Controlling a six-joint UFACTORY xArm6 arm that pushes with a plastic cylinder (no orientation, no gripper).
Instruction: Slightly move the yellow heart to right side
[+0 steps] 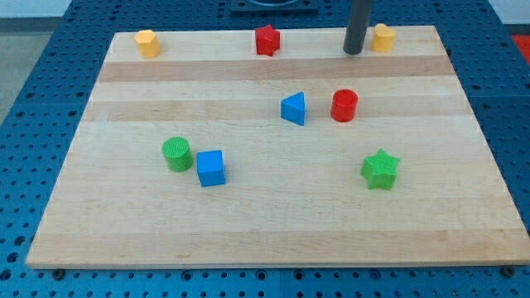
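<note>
Nearest the view's bottom, a green star [380,169] with ribbed sides sits on the pale wooden board [273,223], well apart from a blue cube [210,168] that touches a ribbed green cylinder [176,154] at the view's left. Mid-board, a blue triangular block [293,108] stands near a red cylinder [344,105]. Along the top edge lie a yellow block [147,42] at the left whose shape I cannot make out, a red star [267,40] and, at the right, a yellow block [383,37] that may be the heart. My tip [354,51] rests just beside that block's left; the rod carries no pincer. Blue perforated table [33,124] surrounds the board.
</note>
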